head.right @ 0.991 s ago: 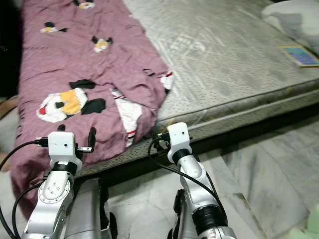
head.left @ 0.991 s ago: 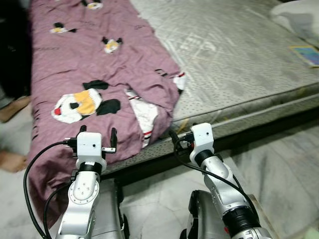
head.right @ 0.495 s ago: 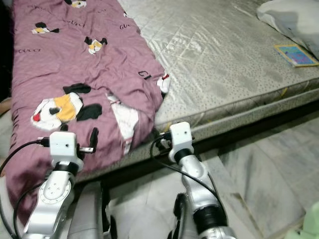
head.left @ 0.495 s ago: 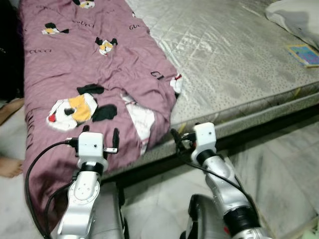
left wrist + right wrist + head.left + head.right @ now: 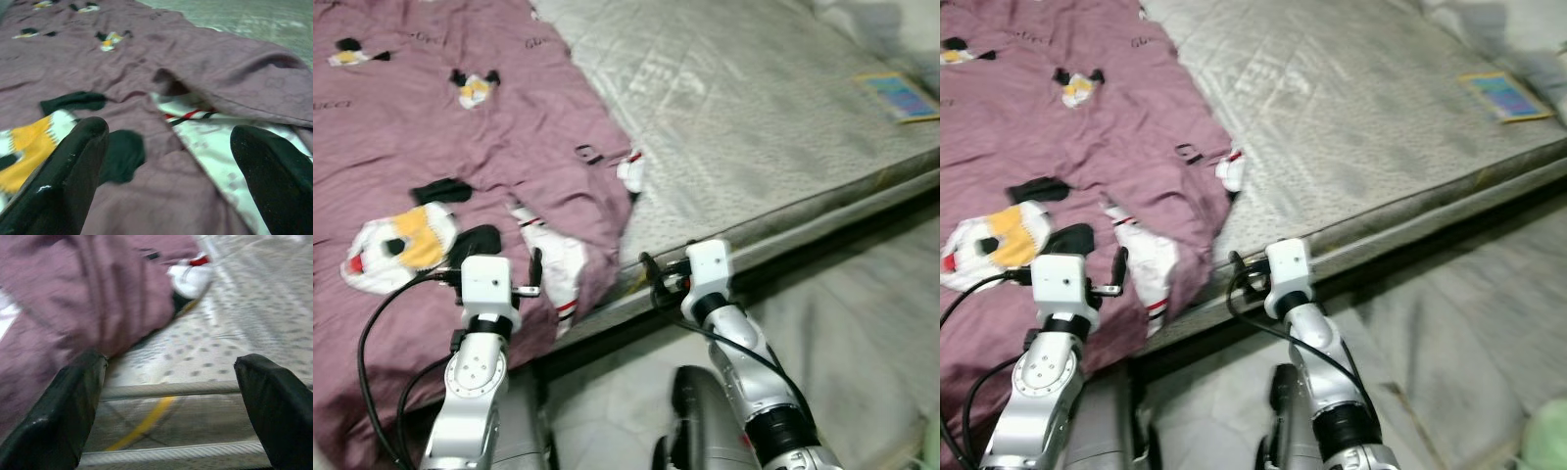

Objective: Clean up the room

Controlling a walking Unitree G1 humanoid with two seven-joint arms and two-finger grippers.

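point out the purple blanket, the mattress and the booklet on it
purple blanket (image 5: 431, 127), left eye view, flat middle part
mattress (image 5: 754, 108), left eye view, bare grey top
booklet (image 5: 1501, 95), right eye view, middle of its cover

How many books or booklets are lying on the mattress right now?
1: a colourful booklet on the bare grey mattress, far right, away from the purple blanket. More could be hidden beneath the blanket.

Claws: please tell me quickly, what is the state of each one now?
Left claw: open, holding nothing, above the purple blanket.
Right claw: open, holding nothing, at the mattress edge.
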